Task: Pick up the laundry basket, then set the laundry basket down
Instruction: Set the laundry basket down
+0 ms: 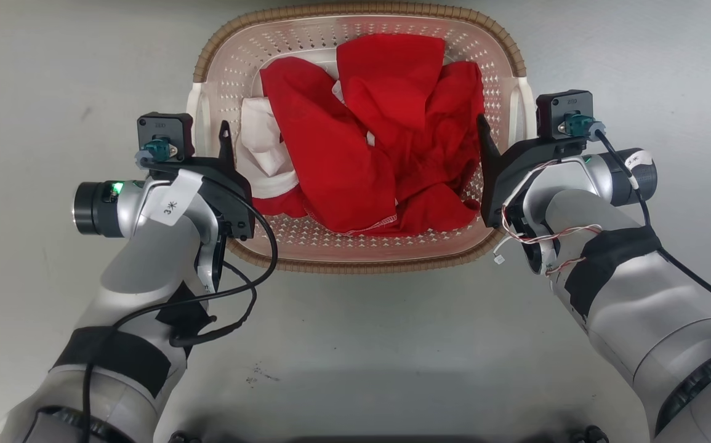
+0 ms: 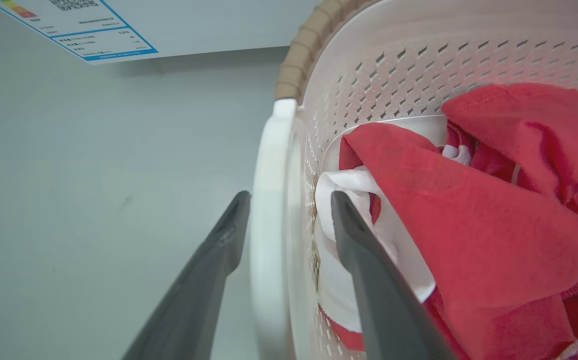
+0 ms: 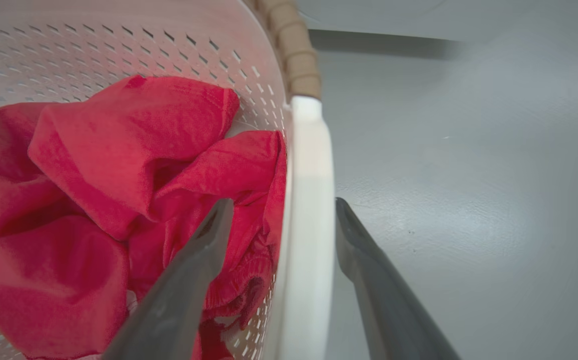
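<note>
Standing on the grey floor [image 1: 355,344], the laundry basket [image 1: 361,266] sits squarely between the two arms. Contents: red garments [image 1: 361,141] heaped over a white cloth [image 1: 263,147] at the left side.

Left gripper [image 2: 289,200]: jaws apart, straddling the left white handle [image 2: 268,240]. The outer finger is just beside the handle and the inner finger is inside the wall, against the white cloth.

Right gripper [image 3: 283,202]: jaws likewise apart, astride the right white handle [image 3: 306,200]. The outer finger is just beside the handle and the inner finger is among the red fabric.

Neither handle is clamped.
</note>
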Tool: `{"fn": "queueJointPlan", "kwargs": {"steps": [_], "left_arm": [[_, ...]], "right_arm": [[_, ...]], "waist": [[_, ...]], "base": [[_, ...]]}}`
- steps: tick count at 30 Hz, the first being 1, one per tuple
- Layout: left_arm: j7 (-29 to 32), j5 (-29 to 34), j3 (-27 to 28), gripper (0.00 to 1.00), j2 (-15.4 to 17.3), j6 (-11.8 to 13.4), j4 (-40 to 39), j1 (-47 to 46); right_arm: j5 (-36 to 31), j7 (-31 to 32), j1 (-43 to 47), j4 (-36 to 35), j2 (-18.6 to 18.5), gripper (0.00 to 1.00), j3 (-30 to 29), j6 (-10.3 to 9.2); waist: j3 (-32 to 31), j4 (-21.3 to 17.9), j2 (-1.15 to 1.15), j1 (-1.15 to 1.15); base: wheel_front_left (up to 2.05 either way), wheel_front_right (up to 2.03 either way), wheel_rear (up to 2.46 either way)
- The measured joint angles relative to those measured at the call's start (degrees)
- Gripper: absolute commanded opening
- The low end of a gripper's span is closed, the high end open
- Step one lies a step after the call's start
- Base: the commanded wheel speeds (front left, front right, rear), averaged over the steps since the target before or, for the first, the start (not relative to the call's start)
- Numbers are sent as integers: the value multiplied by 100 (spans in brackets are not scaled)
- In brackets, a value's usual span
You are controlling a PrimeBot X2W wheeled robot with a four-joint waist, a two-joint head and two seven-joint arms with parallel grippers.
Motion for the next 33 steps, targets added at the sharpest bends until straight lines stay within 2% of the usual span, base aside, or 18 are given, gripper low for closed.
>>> {"fn": "queueJointPlan", "kwargs": {"steps": [1, 16, 23, 28, 33], "left_arm": [[0, 0, 12, 100, 0, 0, 10, -18], [-129, 18, 96, 100, 87, 0, 98, 20], [-151, 56, 118, 100, 176, 0, -10, 350], [-151, 269, 120, 100, 282, 0, -382, 574], [-151, 353, 253, 100, 345, 0, -801, 977]], "right_arm": [[0, -3, -1, 0, 1, 100, 0, 0], [20, -283, 5, 13, 5, 100, -10, 10], [22, -505, 19, 43, -4, 100, -127, 176], [70, -558, 170, -14, -92, 100, -264, 307], [121, -576, 504, -210, -162, 100, -468, 337]], "waist": [[-4, 0, 0, 0], [-380, -42, 0, 0], [-750, -104, 0, 0], [-1098, -151, 0, 0], [-1485, -191, 0, -1]], "base": [[0, 0, 0], [0, 0, 0], [0, 0, 0], [0, 0, 0], [0, 0, 0]]}}
